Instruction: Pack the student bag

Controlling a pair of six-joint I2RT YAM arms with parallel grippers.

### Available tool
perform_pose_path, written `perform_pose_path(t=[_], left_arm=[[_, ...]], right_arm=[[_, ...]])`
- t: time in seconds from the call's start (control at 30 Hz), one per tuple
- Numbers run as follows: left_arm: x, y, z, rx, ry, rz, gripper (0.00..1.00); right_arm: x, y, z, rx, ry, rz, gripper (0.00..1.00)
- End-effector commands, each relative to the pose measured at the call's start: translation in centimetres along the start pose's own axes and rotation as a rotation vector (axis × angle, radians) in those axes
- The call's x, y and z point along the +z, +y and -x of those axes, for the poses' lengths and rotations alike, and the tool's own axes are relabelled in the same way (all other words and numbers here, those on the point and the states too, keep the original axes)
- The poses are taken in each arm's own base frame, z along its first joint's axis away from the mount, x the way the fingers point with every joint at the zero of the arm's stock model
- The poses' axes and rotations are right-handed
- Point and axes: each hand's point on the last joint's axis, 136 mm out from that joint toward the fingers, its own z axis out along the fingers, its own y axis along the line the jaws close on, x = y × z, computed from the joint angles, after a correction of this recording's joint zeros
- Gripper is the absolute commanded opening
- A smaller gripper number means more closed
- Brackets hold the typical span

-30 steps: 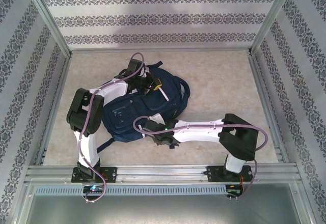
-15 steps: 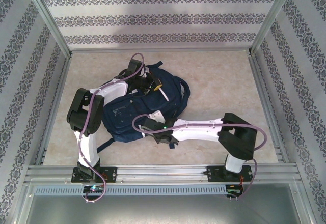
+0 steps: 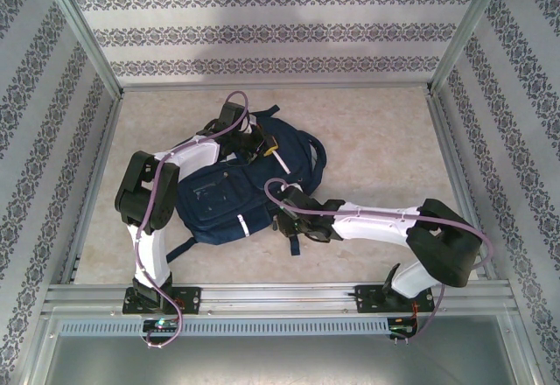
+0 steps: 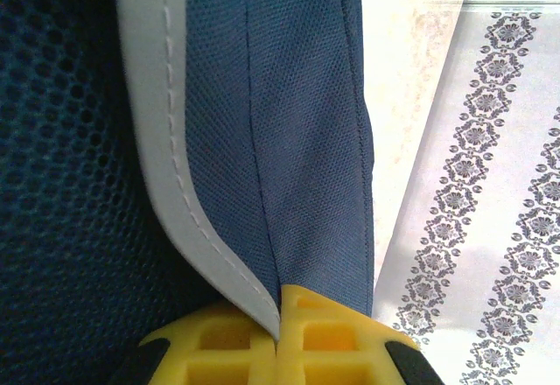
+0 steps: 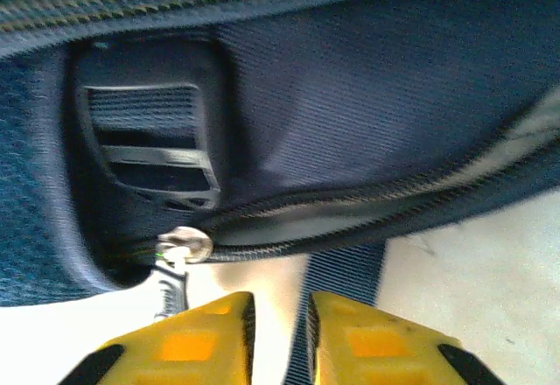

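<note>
Nearest us, by the near edge of the pale marbled worktop [image 3: 376, 140], the right arm reaches low and leftward from its base. Its forearm is almost level and its wrist is turned toward the near side of the student bag [image 3: 219, 197], a large navy-blue fabric backpack with thin white stripes. The right gripper [image 5: 278, 302] has its yellow fingers a narrow slit apart, clamping nothing that we can see. A small silver metal zipper pull [image 5: 179, 258] hangs just left of them, and a dark-blue webbing strap [image 5: 341, 271] runs behind the slit.

The risk, as we judge it, is closing on the strap instead of the pull, because the fingers sit to the pull's right. That would tug the bag rather than work the zip.

The bag lies flat, left of the worktop's centre. At its far edge the left arm arches over, elbow high, and the left gripper [image 4: 280, 302] is pinched tight on navy fabric edged with pale grey piping [image 4: 157, 140]. If that pinch slips, the opening could sag shut.
</note>
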Motion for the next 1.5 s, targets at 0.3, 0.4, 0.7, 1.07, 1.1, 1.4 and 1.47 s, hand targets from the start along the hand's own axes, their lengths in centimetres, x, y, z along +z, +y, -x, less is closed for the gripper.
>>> perform_pose_path(t=[0.3,0.4,0.7,1.07,1.1,1.4,1.47], left_arm=[[-0.5,1.4,1.0,-0.018,0.001,0.037,0.00],[-0.5,1.4,0.9,-0.019,0.003,0.037,0.00],[-0.4,1.7,0.9,-0.019,0.006,0.039,0.00],[-0.3,2.0,0.9,-0.003,0.011,0.050,0.00],[-0.4,2.0,0.9,-0.001,0.010,0.052,0.00],[-0.7,1.6,0.9,0.032,0.013,0.059,0.00],[-0.7,1.5,0.9,0.039,0.014,0.059,0.00]], right_arm=[[0.7,1.5,-0.9,-0.148,0.041,-0.190,0.46],[1.3,1.0,-0.9,-0.165,0.064,-0.259,0.46],[0.9,0.0,0.6,-0.219,0.046,-0.370,0.16],[-0.1,0.1,1.7,-0.048,-0.020,-0.073,0.00],[0.0,0.3,1.7,-0.036,-0.019,-0.036,0.00],[0.7,-0.5,1.9,0.018,-0.012,0.037,0.00],[0.5,-0.8,2.0,0.034,-0.026,0.047,0.00]])
